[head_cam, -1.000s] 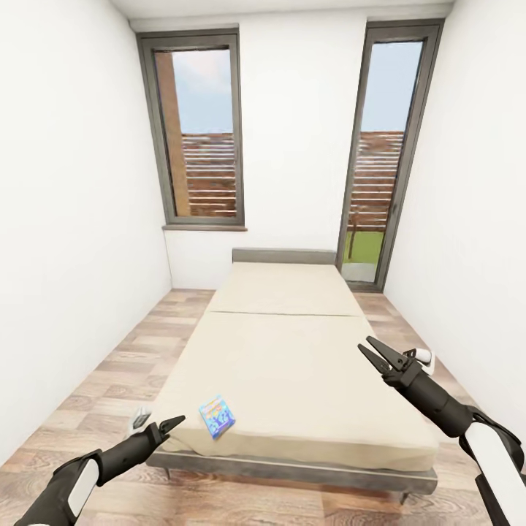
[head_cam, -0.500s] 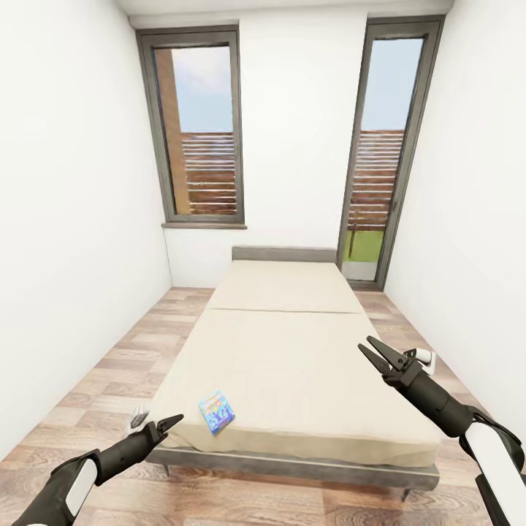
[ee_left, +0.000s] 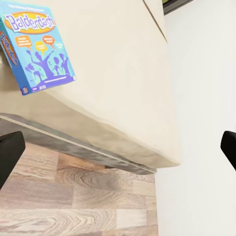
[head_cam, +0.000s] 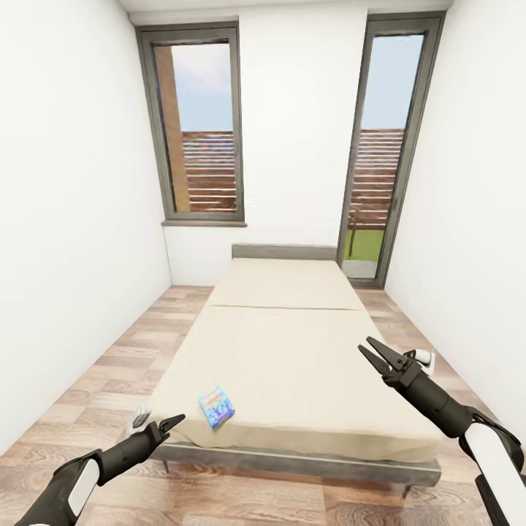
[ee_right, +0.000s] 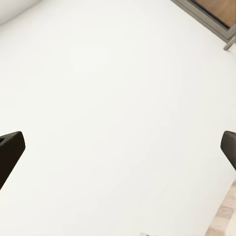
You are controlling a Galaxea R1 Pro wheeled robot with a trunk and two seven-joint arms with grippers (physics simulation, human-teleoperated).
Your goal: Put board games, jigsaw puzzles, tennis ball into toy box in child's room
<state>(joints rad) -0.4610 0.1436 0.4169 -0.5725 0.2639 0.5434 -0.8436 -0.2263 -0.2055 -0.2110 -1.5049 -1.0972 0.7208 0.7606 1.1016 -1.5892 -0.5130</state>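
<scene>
1. The board game [head_cam: 217, 408], a blue box with purple silhouettes and printed lettering on its lid, lies flat on the bed [head_cam: 292, 343] near the foot-end corner on the robot's left side.
2. The left tool [head_cam: 169, 424] hangs just off that same corner, low and close to the bed's edge, a little to the left of the box and apart from it; nothing is between its fingers.
3. In the left wrist view the box [ee_left: 35, 46] lies ahead of the tool on the beige cover, and the two dark fingertips [ee_left: 9, 153] stand wide apart at the picture's sides, so the left tool is spread.
4. The right tool [head_cam: 372, 353] is raised over the right side of the bed, well apart from the box, its fingers parted in a V and holding nothing.
5. The right wrist view faces a plain white wall [ee_right: 118, 113], with the fingertips [ee_right: 10, 147] spread at either edge.
6. The bed has a beige cover, a dark grey frame and a low grey headboard [head_cam: 284, 252] against the far wall.
7. The floor [head_cam: 102, 372] is wood plank on both sides of the bed.
8. Two tall dark-framed windows [head_cam: 196, 124] stand in the far white wall, showing slatted fencing and sky.
</scene>
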